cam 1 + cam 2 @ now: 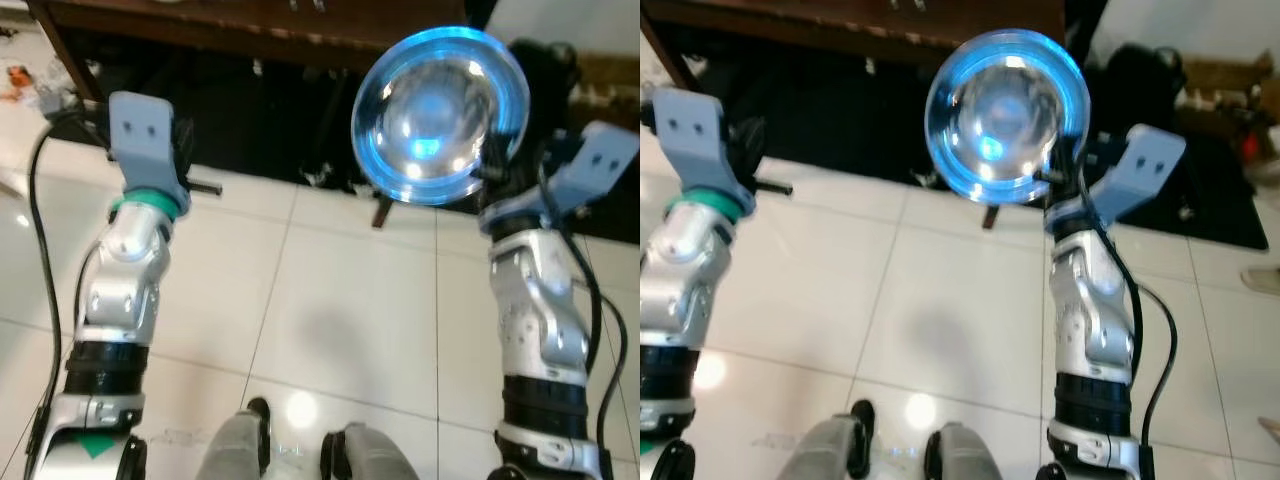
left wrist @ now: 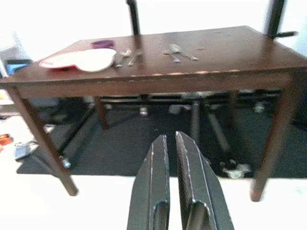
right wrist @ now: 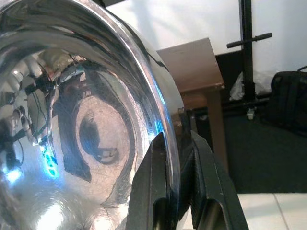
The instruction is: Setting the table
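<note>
The right gripper (image 3: 176, 158) pinches the rim of a shiny steel bowl (image 1: 440, 115), one black finger inside the rim and one outside, and holds it up in the air with its hollow facing the head camera, above the white tiled floor (image 1: 330, 310) and short of the dark wooden table (image 2: 225, 52). The left gripper (image 2: 171, 143) is raised too, its two fingers pressed close together with nothing between them, pointing at the table's near edge. On the tabletop, toward the near left corner, lie a red plate (image 2: 57, 61) and a white plate (image 2: 96, 60) overlapping it, with cutlery (image 2: 177, 50) scattered toward the near edge
</note>
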Motion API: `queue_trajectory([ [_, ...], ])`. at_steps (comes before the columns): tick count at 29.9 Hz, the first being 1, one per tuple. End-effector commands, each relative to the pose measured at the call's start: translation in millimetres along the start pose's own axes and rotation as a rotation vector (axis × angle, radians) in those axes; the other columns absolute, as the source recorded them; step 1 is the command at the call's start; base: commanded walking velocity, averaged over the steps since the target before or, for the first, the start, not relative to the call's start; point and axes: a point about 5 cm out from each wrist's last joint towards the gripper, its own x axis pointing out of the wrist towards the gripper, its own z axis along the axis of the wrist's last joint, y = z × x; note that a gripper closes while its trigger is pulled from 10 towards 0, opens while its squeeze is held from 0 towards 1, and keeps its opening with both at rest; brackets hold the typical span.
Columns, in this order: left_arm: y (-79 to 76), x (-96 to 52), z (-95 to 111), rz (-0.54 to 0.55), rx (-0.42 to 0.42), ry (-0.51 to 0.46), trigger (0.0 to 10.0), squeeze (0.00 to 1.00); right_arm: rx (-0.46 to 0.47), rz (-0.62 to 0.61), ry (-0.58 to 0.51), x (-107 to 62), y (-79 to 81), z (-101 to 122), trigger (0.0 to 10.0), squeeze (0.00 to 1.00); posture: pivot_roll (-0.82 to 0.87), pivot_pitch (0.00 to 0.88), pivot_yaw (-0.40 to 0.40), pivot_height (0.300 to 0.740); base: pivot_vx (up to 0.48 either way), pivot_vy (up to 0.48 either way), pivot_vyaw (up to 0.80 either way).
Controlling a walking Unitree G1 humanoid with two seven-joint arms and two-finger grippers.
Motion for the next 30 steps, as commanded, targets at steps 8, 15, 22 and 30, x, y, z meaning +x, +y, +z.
queue_trajectory([
  [8,-0.7,1.0,-6.1,-0.002,-0.04,0.049,10.0,0.0,-0.044,0.013,0.002,1.4,0.1,0.6,10.0,0.0,0.02,0.071,-0.022,0.74,0.0,0.0,0.8],
  [15,2.2,2.5,-7.1,0.02,-0.01,0.052,10.0,0.0,-0.039,0.018,0.004,3.2,-0.6,-0.8,10.0,0.0,0.03,0.068,-0.022,0.74,0.0,0.0,0.8],
  [22,1.0,2.4,-7.9,0.021,-0.007,0.057,10.0,0.0,-0.042,0.018,0.007,3.1,-1.9,-1.4,10.0,0.0,0.02,0.072,-0.022,0.74,0.0,0.0,0.8],
  [30,2.3,1.5,-8.2,0.03,-0.004,0.06,10.0,0.0,-0.046,0.02,0.01,2.1,-2.7,-2.1,10.0,0.0,0.02,0.082,-0.024,0.74,0.0,0.0,0.8],
])
